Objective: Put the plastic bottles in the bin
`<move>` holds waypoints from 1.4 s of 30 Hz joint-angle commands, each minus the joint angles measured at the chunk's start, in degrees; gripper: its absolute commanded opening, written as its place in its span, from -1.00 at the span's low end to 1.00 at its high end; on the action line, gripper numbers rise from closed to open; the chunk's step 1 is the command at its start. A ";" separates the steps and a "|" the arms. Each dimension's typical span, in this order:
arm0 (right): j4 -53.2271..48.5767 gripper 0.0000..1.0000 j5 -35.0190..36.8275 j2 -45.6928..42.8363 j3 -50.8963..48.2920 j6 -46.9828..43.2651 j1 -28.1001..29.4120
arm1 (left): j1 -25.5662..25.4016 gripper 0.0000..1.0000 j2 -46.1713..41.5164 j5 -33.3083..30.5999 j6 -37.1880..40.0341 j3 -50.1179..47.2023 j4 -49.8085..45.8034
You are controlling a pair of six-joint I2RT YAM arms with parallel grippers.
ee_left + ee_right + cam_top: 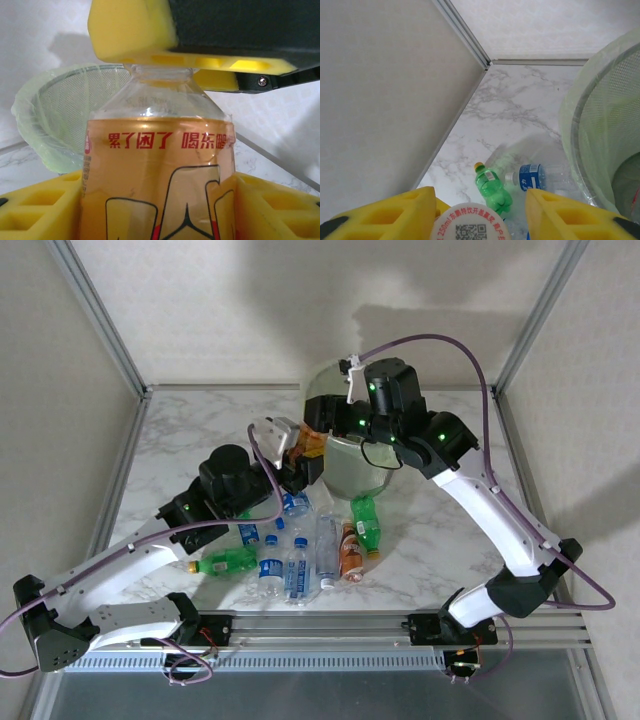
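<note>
Progress early: most bottles [297, 570] lie on the marble table [180, 450], and none is clearly in the bin [350, 475] yet. Top view: the bin stands at centre frame. A loose cluster of roughly eight bottles lies just below it, green, clear with blue labels, and one orange-labelled. One orange bottle [160, 165] is up off the table, at the left side of the bin in the top view. Left gripper [157, 200] is pressed together on its body, with yellow fingers [40, 205] either side of the label at the bottom of the left wrist frame. Right gripper [481, 197] sits at the cap end of that same bottle. At the bottom edge of the right wrist frame, the white cap [470, 225] with a printed code lies between its two fingers. They are spread wider than the cap, with a gap on the right side, so not clamped as far as I can see. Looks like a handover or two-arm carry beside the bin, judgement only. Left to do: get this one in, then everything on the table. Hard to tell: bin contents, since the see-through wall blurs them. A greenish shape with a red line at the lower right of the right wrist frame may or may not be a bottle. In the top view both arms cover the grip point and part of the rim. The left wrist frame cuts off the bottle's lower half, and its cap is hidden behind the other arm's yellow finger.
</note>
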 commanded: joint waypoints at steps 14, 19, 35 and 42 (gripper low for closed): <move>2.11 -0.43 1.24 -2.57 -1.83 -0.09 -0.38 | -0.40 0.99 1.72 -4.64 -2.06 1.66 1.91; 0.48 -0.41 7.92 -2.36 1.74 -1.62 -0.37 | -0.22 0.99 0.31 -10.19 -4.64 0.73 2.31; 4.20 -0.41 23.37 -2.45 -0.54 -0.80 -8.34 | 7.33 0.99 -8.71 -19.19 -14.69 -2.81 -4.15; 5.34 -0.41 28.12 0.41 -3.37 -3.20 -8.75 | 16.92 0.99 -7.29 -17.92 -23.17 -2.11 -11.77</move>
